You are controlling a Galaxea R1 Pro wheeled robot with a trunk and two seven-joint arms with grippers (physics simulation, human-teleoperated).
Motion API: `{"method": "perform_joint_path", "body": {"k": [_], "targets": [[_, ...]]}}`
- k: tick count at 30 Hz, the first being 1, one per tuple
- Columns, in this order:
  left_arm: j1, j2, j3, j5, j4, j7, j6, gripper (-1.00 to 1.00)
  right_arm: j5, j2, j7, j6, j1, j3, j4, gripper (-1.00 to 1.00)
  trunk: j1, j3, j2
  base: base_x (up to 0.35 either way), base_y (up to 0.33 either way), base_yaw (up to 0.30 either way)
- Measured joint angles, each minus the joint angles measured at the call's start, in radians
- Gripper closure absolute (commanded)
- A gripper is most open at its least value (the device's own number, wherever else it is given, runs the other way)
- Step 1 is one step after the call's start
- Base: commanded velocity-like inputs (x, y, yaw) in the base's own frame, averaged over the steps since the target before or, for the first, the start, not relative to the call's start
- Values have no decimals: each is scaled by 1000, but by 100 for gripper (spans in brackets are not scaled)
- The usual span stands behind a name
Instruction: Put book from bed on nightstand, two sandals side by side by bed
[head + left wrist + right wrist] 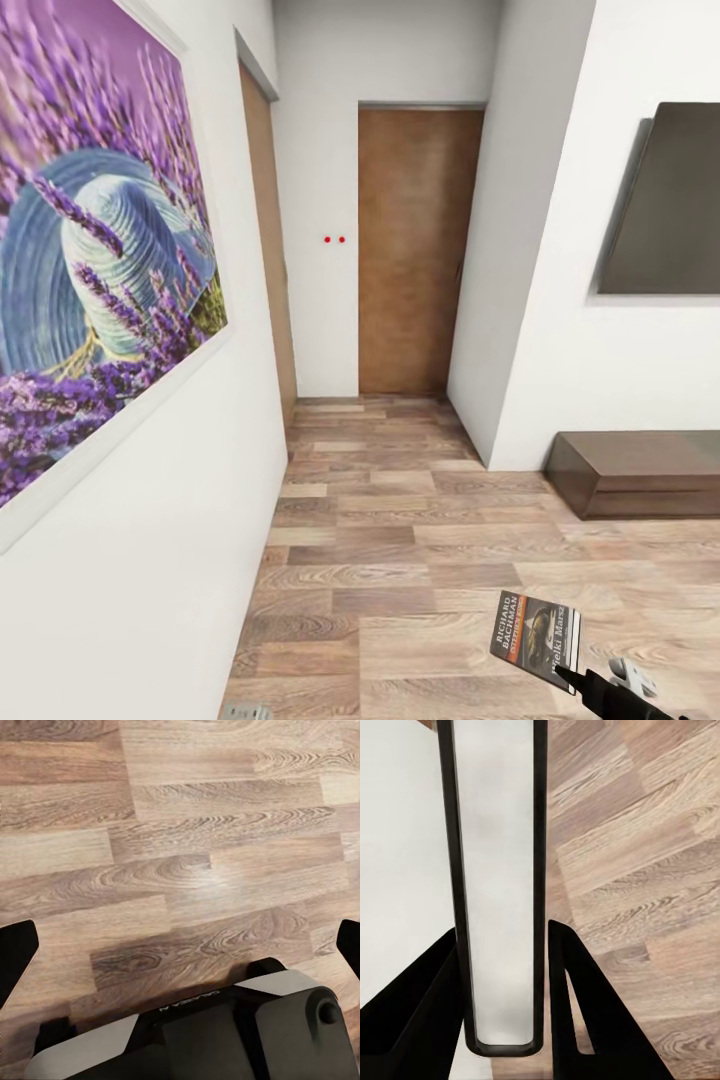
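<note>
Nearest the camera, at the lower right of the head view, the right gripper (572,678) is clamping the small thin paperback book with its dark cover, white author lettering and orange band (535,634), holding it upright above the mixed-tone wood-plank floor (400,560). In the right wrist view the two black fingers (577,1012) are pressing either side of the book's pale page edge (499,885). In the left wrist view the left gripper (180,952) is hanging with its fingers spread wide and nothing between them, over bare planks and the robot's grey and black base (225,1027).

Farther off, a low dark-brown bench (640,470) is sitting under a dark wall panel (665,200); a big lavender picture (95,260) is covering the left wall; a brown wooden door (418,250) is closing the corridor's far end.

So the book looks collected but not yet set on a nightstand, and the sandals are probably still waiting.
</note>
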Motion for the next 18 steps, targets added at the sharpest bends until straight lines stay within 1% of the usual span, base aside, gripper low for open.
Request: {"method": "perform_joint_path", "body": {"k": [3,5,14,18], "targets": [[0,0,0,0,0,0,0,-100,0,0,0,0,0,0,0,100,0,0,0,329,0,-9],[0,0,0,0,0,0,0,-100,-1,0,0,0,0,-1,0,100,0,0,0,202,0,-128],[0,0,0,0,1,0,0,-100,-2,0,0,0,0,-3,-1,100,1,0,0,44,0,-228],[0,0,0,0,1,0,0,-100,-2,0,0,0,0,-4,0,100,0,0,0,242,0,-143]]}}
